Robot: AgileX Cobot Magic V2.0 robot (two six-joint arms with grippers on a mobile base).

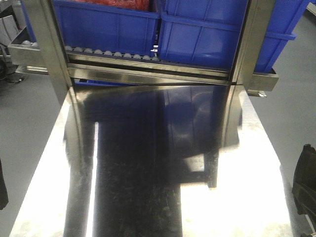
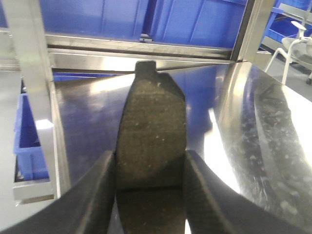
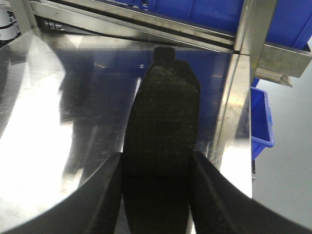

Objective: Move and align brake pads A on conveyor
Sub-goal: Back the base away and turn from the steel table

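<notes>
Your left claw (image 2: 150,163) is closed, gripping nothing. Its closed fingers point straight ahead, over the steel bench (image 2: 253,122). Across to your right claw (image 3: 157,165): same story, closed and empty, fingers pointing toward the blue bins (image 3: 195,9). A roller conveyor shows under the blue bins, but which arm is nearer can't be called. My read: neither claw holds a pad, and the pads want laying down lengthwise, lined up.

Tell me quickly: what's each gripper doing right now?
Left gripper: closed, holding nothing.
Right gripper: closed, also empty.
</notes>
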